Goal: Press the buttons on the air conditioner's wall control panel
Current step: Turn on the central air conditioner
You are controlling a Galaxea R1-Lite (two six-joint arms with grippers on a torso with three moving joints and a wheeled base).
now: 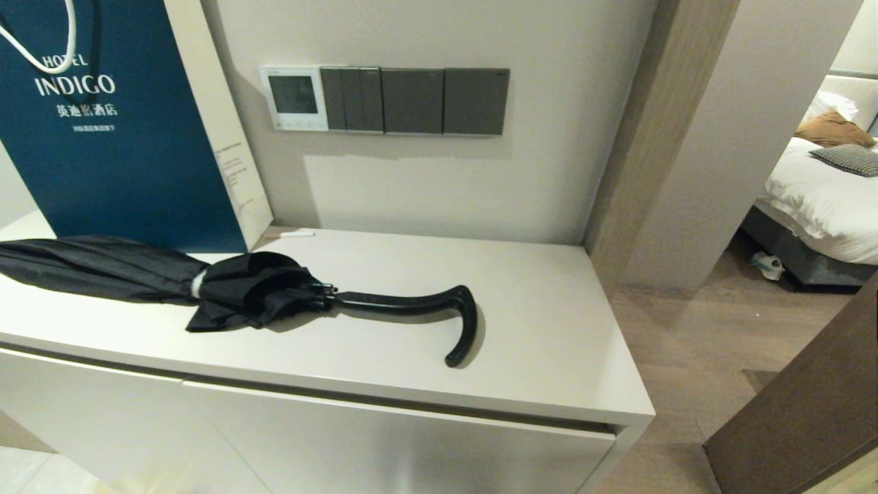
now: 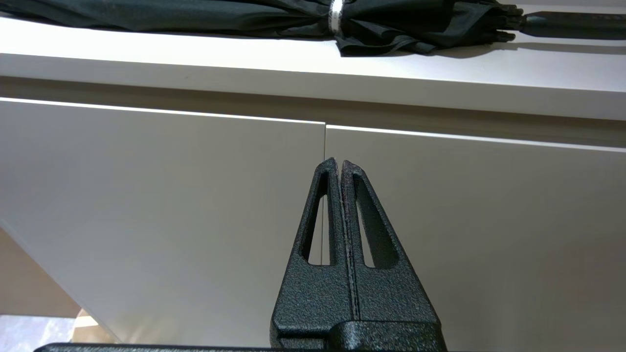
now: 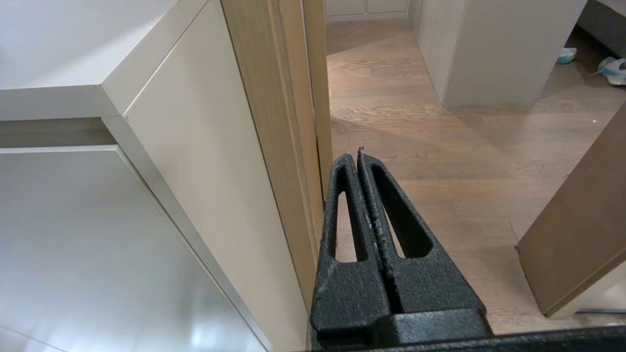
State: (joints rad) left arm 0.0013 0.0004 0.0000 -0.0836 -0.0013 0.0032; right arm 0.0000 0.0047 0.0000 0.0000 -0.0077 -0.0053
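Note:
The air conditioner's wall control panel point(image 1: 294, 98) is a small white square thermostat with a dark grey screen, on the wall above the cabinet, at the left end of a row of switch plates. Its tiny pale buttons point(image 1: 299, 125) run along its lower edge. Neither arm shows in the head view. My left gripper point(image 2: 339, 163) is shut and empty, low in front of the cabinet doors. My right gripper point(image 3: 355, 155) is shut and empty, low beside the cabinet's right corner, over the wooden floor.
Dark grey switch plates point(image 1: 418, 101) sit right of the thermostat. A black folded umbrella point(image 1: 226, 285) with a hooked handle lies across the white cabinet top point(image 1: 549, 329). A blue Hotel Indigo bag point(image 1: 116, 123) stands at the back left. A doorway and bed are at the right.

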